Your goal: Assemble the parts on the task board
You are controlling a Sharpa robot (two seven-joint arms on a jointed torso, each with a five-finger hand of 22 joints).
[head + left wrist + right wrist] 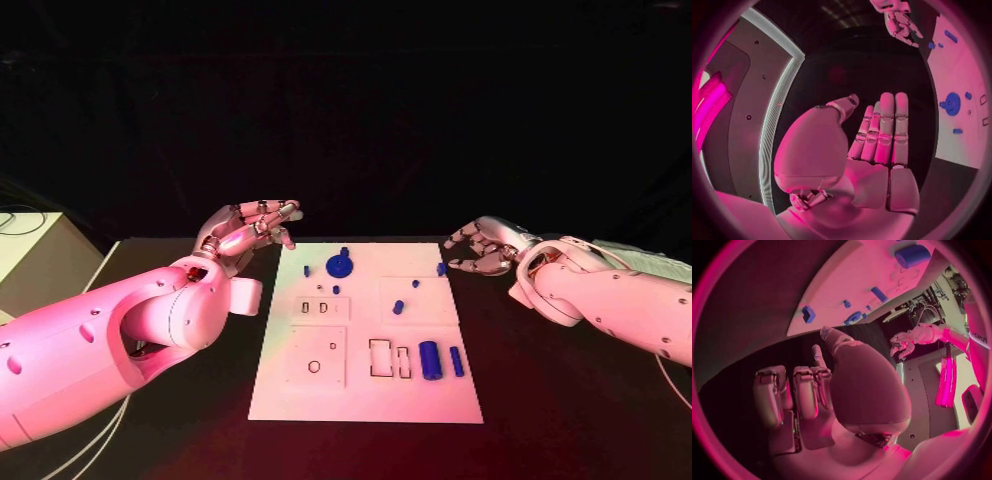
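The task board (368, 400) lies at the table centre. Its big blue cylinder (428, 359) rests near 5 o'clock and the round blue part (340, 265) at 12.

The left hand (248, 228) hovers at 10 o'clock with fingers released and holds nothing. The right hand (488, 247) at 2 o'clock is half curled and, I think, also holds nothing; both probably wait to pick.

I can read no writing.

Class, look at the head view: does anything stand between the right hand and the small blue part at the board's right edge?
Nothing visible does. The right hand hovers curled just beside the task board, and the small blue part lies by its fingertips with only bare board and table between.
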